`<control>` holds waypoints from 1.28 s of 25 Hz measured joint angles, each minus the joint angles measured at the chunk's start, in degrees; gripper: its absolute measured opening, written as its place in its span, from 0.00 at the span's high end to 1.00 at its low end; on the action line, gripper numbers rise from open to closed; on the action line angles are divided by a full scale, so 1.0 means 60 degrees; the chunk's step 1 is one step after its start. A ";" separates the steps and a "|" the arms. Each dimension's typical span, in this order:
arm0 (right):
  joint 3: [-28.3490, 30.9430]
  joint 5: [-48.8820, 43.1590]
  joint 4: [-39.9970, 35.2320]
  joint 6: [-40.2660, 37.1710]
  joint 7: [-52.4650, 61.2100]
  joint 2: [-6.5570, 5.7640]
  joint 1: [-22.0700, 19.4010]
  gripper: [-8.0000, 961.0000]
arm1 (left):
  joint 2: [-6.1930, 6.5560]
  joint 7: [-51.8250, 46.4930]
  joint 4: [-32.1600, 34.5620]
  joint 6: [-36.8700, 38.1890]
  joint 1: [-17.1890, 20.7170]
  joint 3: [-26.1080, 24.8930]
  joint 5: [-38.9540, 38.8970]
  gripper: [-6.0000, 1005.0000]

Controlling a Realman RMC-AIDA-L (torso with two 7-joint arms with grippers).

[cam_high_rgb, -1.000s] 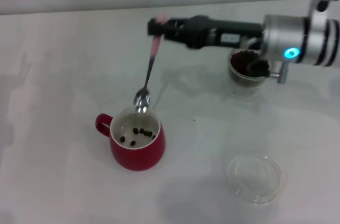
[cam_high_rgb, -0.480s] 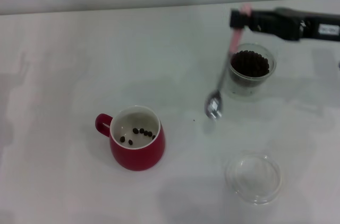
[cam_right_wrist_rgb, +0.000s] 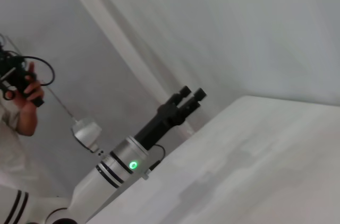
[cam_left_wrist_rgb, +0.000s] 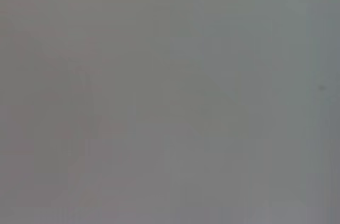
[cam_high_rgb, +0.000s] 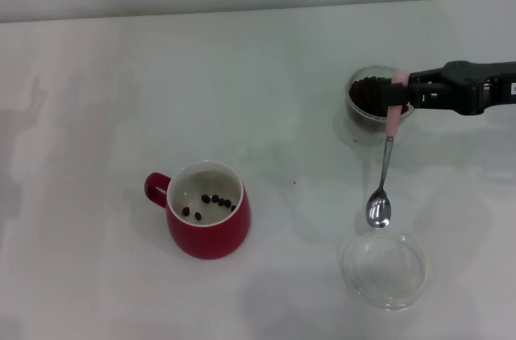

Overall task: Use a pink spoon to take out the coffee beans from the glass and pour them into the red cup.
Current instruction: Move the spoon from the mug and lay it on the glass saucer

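Coffee beans fill your glass at the table's right side; a few lie in the red cup. Your right gripper pinches the pink spoon by its handle over the glass, bowl hanging just above the clear dish. Your left gripper sits off the table, fingers wide open.

A white table carries three things. A red cup with a few coffee beans inside stands toward the near side. A glass of beans stands farther back to the right, and a shallow clear dish lies nearer.
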 joint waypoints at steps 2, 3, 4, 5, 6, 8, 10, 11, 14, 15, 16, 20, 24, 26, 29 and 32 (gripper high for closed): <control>-0.0014 -0.0029 0.0087 0.0081 0.0005 -0.0004 -0.0025 0.84 | 0.0000 0.0003 0.0000 0.0000 0.0006 0.0000 0.0000 0.11; -0.0028 -0.0177 0.0138 0.0281 0.0004 0.0028 -0.0100 0.84 | 0.0000 0.0003 0.0000 0.0000 0.0006 0.0000 0.0000 0.11; -0.0028 -0.0177 0.0138 0.0281 0.0004 0.0028 -0.0100 0.84 | 0.0000 0.0004 0.0000 0.0000 0.0024 -0.0006 -0.0005 0.11; -0.0034 -0.0276 0.0147 0.0387 0.0003 0.0047 -0.0137 0.84 | 0.0001 0.0005 0.0000 0.0000 0.0027 -0.0008 -0.0005 0.11; -0.0041 -0.0380 0.0157 0.0530 -0.0002 0.0071 -0.0169 0.84 | 0.0004 0.0006 -0.0001 0.0000 0.0030 -0.0009 -0.0006 0.11; -0.0062 -0.0546 0.0218 0.0758 -0.0021 0.0128 -0.0212 0.84 | 0.0012 0.0007 -0.0009 0.0000 0.0033 -0.0012 -0.0008 0.11; -0.0080 -0.0674 0.0273 0.0915 -0.0044 0.0188 -0.0248 0.84 | 0.0013 0.0009 -0.0013 0.0000 0.0034 -0.0014 -0.0010 0.11; -0.0088 -0.0745 0.0281 0.0982 -0.0045 0.0216 -0.0268 0.84 | 0.0014 0.0009 -0.0013 0.0000 0.0033 -0.0014 -0.0011 0.11; -0.0100 -0.1068 0.0284 0.1069 -0.0045 0.0305 -0.0301 0.84 | 0.0014 0.0012 -0.0013 0.0000 0.0023 -0.0015 -0.0014 0.11; -0.0103 -0.1150 0.0284 0.1084 -0.0044 0.0332 -0.0305 0.84 | 0.0014 0.0012 -0.0013 0.0000 0.0018 -0.0015 -0.0014 0.11; -0.0107 -0.1211 0.0284 0.1089 -0.0043 0.0356 -0.0307 0.84 | 0.0015 0.0012 -0.0013 0.0000 0.0014 -0.0015 -0.0015 0.11; -0.0138 -0.1236 0.0284 0.1220 -0.0021 0.0412 -0.0346 0.84 | 0.0010 0.0013 -0.0010 0.0000 0.0013 -0.0014 -0.0015 0.11; -0.0204 -0.1246 0.0289 0.1455 0.0008 0.0465 -0.0384 0.84 | -0.0006 0.0013 -0.0005 0.0000 0.0026 -0.0014 -0.0015 0.11; -0.0212 -0.1281 0.0296 0.1556 0.0014 0.0497 -0.0400 0.84 | -0.0015 0.0013 0.0004 0.0000 0.0041 -0.0014 -0.0015 0.11; -0.0213 -0.1396 0.0299 0.1668 0.0032 0.0555 -0.0411 0.84 | -0.0016 0.0013 0.0034 0.0000 0.0063 -0.0014 -0.0015 0.11; -0.0213 -0.1487 0.0339 0.1720 0.0071 0.0621 -0.0406 0.84 | -0.0016 0.0013 0.0065 0.0000 0.0080 -0.0014 -0.0015 0.11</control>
